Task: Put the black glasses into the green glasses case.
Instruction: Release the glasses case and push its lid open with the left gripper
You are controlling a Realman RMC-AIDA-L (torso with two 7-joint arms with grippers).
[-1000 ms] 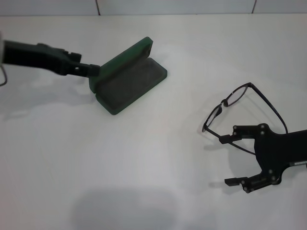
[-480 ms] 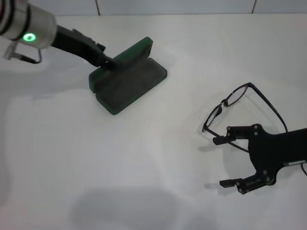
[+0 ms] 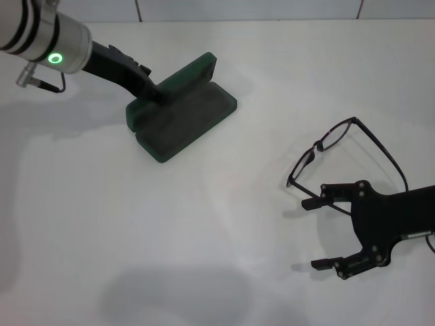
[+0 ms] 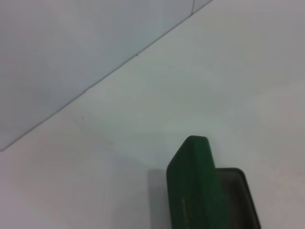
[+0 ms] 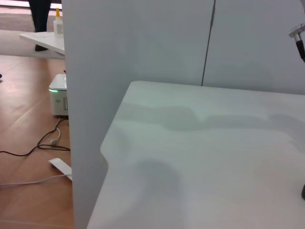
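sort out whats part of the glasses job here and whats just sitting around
Part of the job:
- black glasses, on the table, unfolded
- green glasses case, open
- right gripper, open, beside the glasses
- left gripper, at the case's lid

Just there:
- white table
- wall panels
- white box with green light on the floor

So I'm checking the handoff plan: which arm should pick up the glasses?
Right. The right gripper is open beside the black glasses; the left gripper is across the table at the green glasses case.
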